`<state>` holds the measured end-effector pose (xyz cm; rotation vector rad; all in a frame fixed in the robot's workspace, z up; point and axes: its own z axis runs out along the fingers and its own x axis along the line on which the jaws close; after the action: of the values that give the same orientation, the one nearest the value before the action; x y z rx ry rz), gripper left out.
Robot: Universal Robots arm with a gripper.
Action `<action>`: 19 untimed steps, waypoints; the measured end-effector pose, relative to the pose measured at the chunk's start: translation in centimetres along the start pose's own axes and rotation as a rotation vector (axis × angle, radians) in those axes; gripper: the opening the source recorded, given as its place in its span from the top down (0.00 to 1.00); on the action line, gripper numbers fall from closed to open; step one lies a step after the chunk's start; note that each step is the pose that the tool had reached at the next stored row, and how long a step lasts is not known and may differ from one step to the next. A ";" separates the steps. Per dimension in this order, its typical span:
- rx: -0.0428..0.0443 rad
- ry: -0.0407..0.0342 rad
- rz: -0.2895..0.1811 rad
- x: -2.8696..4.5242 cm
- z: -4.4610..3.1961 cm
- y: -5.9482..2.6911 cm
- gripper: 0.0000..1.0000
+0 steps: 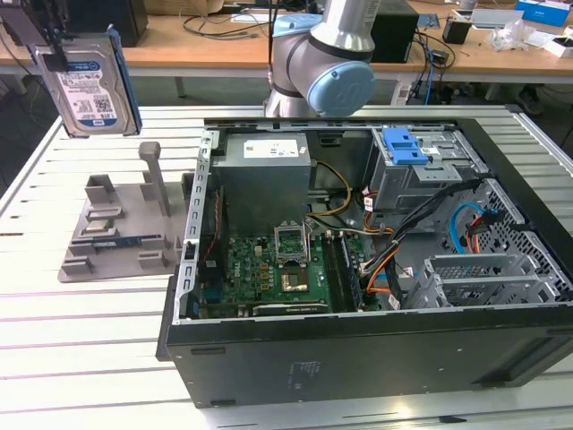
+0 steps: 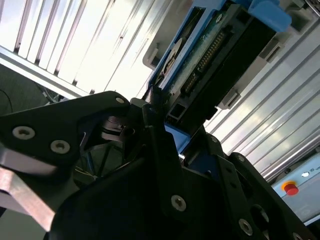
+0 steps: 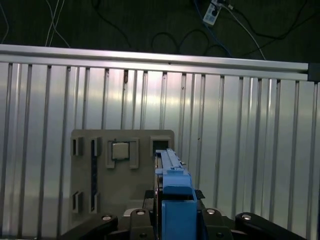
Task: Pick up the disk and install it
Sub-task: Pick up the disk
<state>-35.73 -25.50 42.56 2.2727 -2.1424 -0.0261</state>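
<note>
"What are the jaws doing?"

"They are squeezed tight on one edge of the disk (image 1: 89,90). The gripper (image 1: 55,52) holds it high over the grey holder (image 1: 116,228), well apart from the open computer case (image 1: 358,358)."

"What could go wrong?"

"I think it grips just one edge. A bump on the case wall could tip the disk or make it slip out."

"How is the arm (image 1: 333,63) standing?"

"Its wrist points down at the table (image 1: 72,358). The disk hangs upright."
</note>
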 end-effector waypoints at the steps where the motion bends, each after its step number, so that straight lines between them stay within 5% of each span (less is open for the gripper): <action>1: 0.0000 0.0000 0.000 0.00 -0.28 0.01 0.63; 6: 0.0000 0.0000 0.000 -0.05 -1.87 0.05 0.63; 13: 0.0000 0.0000 0.000 -0.23 -8.48 0.20 0.63; 19: 0.0001 0.0000 0.000 -0.24 -9.39 0.22 0.63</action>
<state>-35.73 -25.25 51.95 2.2727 -2.1424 -0.0260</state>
